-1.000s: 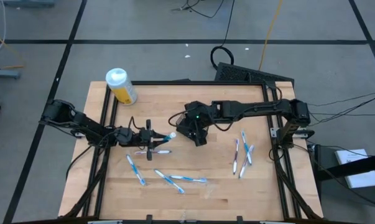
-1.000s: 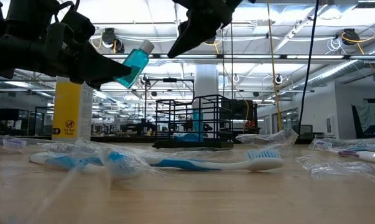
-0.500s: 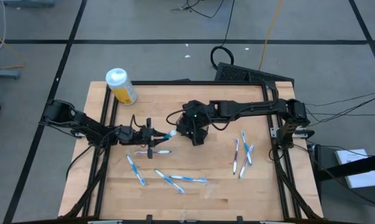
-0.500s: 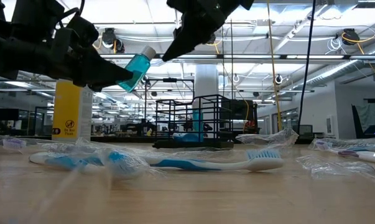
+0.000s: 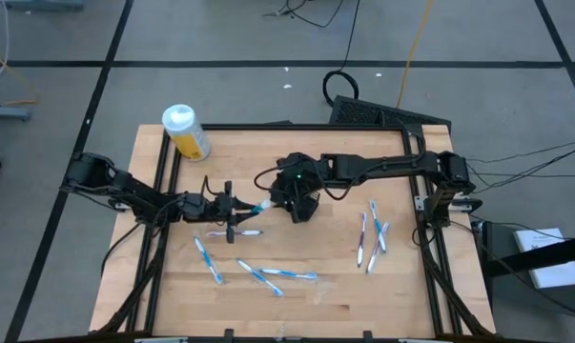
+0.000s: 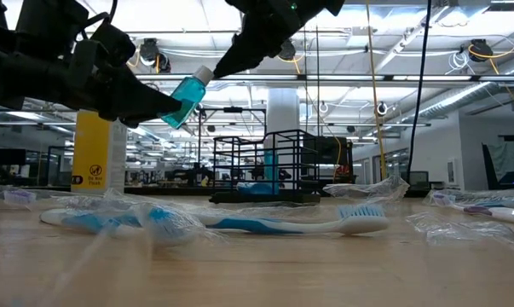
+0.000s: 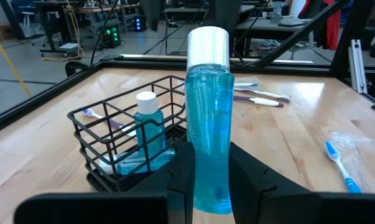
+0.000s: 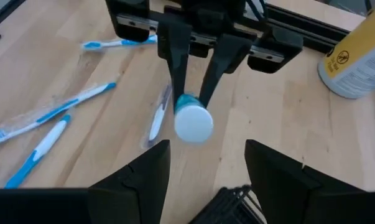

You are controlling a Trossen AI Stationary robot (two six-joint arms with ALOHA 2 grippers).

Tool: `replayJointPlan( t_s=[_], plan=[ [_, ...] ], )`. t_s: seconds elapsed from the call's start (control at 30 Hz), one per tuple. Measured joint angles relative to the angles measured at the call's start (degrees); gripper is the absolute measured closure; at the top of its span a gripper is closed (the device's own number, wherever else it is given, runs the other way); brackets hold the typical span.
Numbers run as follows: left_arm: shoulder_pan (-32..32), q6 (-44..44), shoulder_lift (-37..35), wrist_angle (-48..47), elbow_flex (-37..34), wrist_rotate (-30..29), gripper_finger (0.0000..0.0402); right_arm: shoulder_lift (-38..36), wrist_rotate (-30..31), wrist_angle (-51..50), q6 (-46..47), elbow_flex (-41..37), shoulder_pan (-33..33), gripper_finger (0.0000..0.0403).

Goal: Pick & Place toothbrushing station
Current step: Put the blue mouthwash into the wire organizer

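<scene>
My left gripper (image 5: 239, 209) is shut on a small teal bottle (image 7: 209, 124) with a white cap (image 8: 193, 123), held above the table's middle. The black wire basket (image 7: 128, 146) stands on the table beyond it, with another teal bottle (image 7: 147, 134) and a toothbrush inside. It also shows in the low view (image 6: 265, 166). My right gripper (image 8: 203, 155) is open above the basket. Its fingers face the held bottle's cap (image 6: 202, 75) and stand just short of it. Whether a fingertip touches the cap, I cannot tell. My left gripper pinches the teal bottle's lower body (image 7: 209, 186) between its two fingers (image 7: 182, 171). The fingers come nearly level from the table's left. The bottle is lifted clear of the table and tilted, its cap end up and toward the table's right.
A big yellow bottle (image 5: 186, 131) stands at the far left. Loose toothbrushes lie near the front (image 5: 208, 259) (image 5: 268, 276) and one lies under the left gripper (image 5: 237, 232). More toothbrushes lie at the right (image 5: 371, 233). Crinkled clear wrappers (image 6: 367, 189) lie about.
My right gripper has moved toward the table's left, closing in on the cap of the held bottle. The left gripper has kept the bottle lifted in almost the same place.
</scene>
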Motion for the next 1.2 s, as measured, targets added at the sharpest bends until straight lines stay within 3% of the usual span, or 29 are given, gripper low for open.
replayJointPlan(
  t_s=[1.2],
  plan=[
    [0.8,-1.88,0.02,-2.09,0.02,0.1,0.0337,4.04,-2.71,3.0,1.38,0.66,-0.07,0.0205]
  ],
)
